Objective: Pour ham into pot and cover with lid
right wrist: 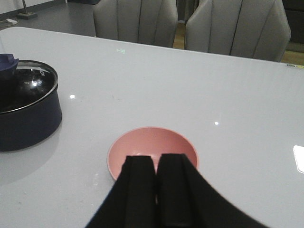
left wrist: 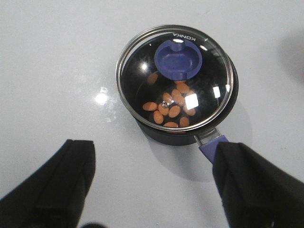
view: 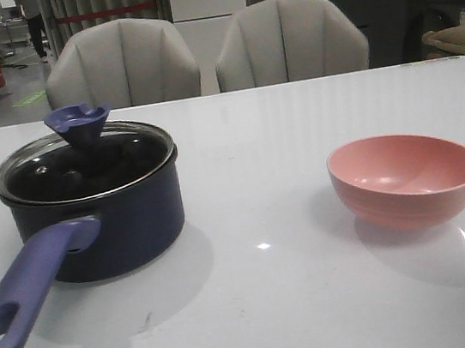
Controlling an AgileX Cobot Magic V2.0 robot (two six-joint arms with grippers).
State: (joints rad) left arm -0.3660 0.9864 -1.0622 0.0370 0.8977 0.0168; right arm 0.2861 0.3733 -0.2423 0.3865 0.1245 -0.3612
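Observation:
The navy pot (view: pixel 100 218) stands at the left of the table, its purple-blue handle (view: pixel 24 294) pointing to the front. The glass lid (view: pixel 84 164) with its blue knob (view: pixel 78 125) sits on the pot. In the left wrist view the ham lies inside the pot under the lid (left wrist: pixel 142 80). My left gripper (left wrist: pixel 154 183) is open and empty, above the table near the handle (left wrist: pixel 211 147). My right gripper (right wrist: pixel 156 164) is shut and empty, over the empty pink bowl (right wrist: pixel 152 147). Neither gripper shows in the front view.
The pink bowl (view: pixel 406 177) stands at the right of the table. Two grey chairs (view: pixel 122 64) stand behind the table's far edge. The pot also shows at the edge of the right wrist view (right wrist: pixel 26 111).

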